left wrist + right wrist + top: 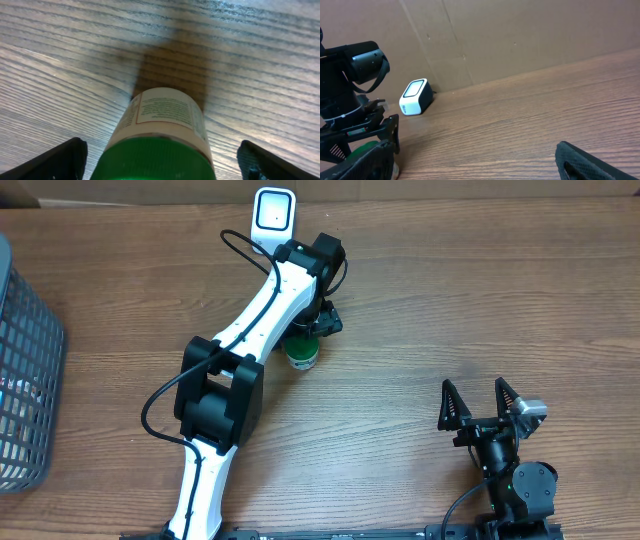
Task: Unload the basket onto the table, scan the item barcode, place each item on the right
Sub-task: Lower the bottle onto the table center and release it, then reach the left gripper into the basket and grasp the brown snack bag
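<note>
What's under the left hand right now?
A green-capped bottle stands on the wooden table, between the open fingers of the left hand. Its base and far side are hidden; no barcode shows.

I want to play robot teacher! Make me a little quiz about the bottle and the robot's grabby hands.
1. True or false: the left gripper is squeezing the bottle.
2. What colour is the bottle's cap? A red, B green, C blue.
3. Fill in the gap: the ____ gripper has nothing at all between its fingers.

Key
1. False. Its fingers stand wide apart on either side of the bottle, with a gap on both sides.
2. B, green.
3. Right. The right gripper is open over bare table, far from the bottle.
</note>
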